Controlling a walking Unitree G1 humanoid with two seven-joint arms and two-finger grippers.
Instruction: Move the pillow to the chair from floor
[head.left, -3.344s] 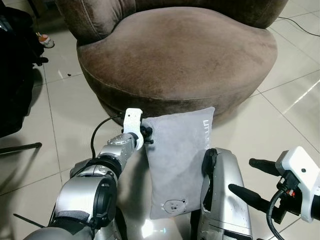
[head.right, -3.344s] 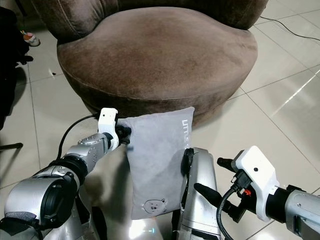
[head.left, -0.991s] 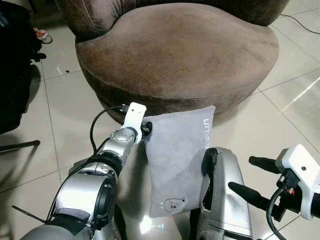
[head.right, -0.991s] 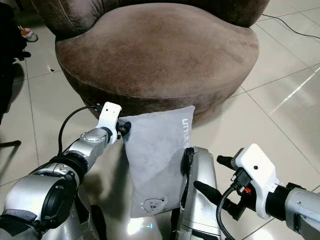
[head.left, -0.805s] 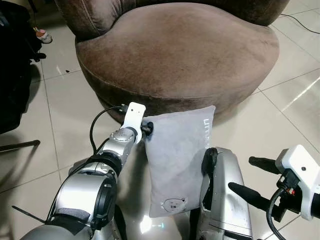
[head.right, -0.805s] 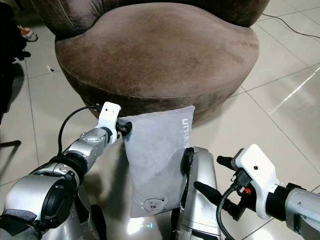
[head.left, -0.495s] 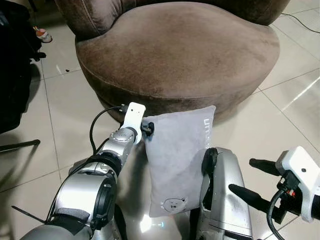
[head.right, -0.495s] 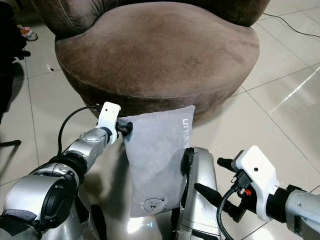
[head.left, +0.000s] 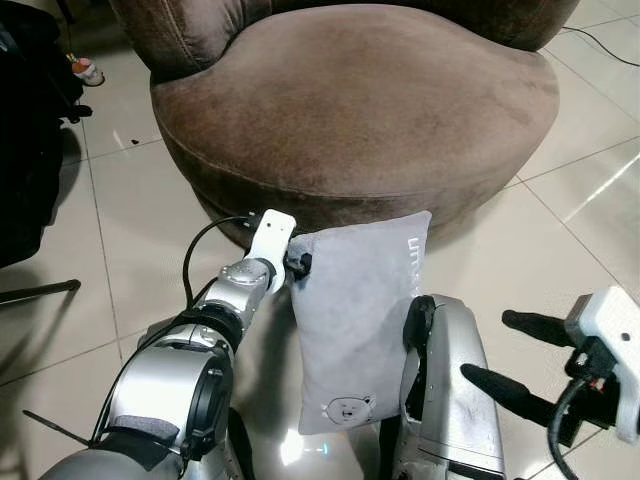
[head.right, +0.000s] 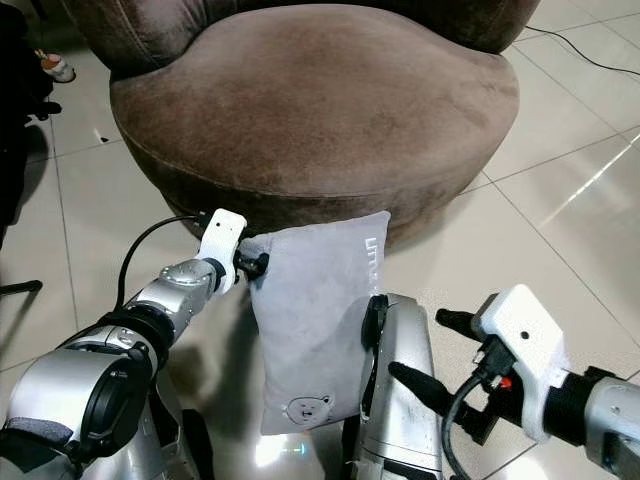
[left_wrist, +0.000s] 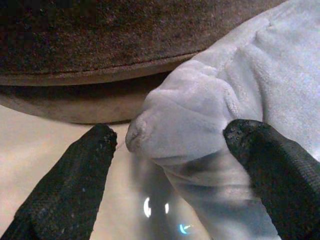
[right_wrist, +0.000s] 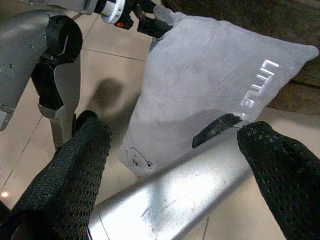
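Note:
A grey pillow (head.left: 358, 320) with a small bear badge stands on its short edge on the tile floor, its top leaning against the base of the round brown chair (head.left: 350, 100). My left gripper (head.left: 298, 263) is at the pillow's upper left corner. In the left wrist view that bunched corner (left_wrist: 185, 117) sits between the two black fingers (left_wrist: 75, 185), which stand apart, one a little clear of the fabric. My right gripper (head.left: 485, 347) hovers open low on the right, beside my silver leg (head.left: 450, 400), apart from the pillow (right_wrist: 200, 95).
A dark bulky object (head.left: 30, 150) stands on the floor at the left, with a shoe (head.left: 85, 72) behind it. A black cable (head.left: 600, 45) lies on the tiles at the far right. Open floor lies to the right of the chair.
My left gripper has edged right, closer onto the pillow's upper corner. My right gripper has drifted slightly to the right. The pillow stays put.

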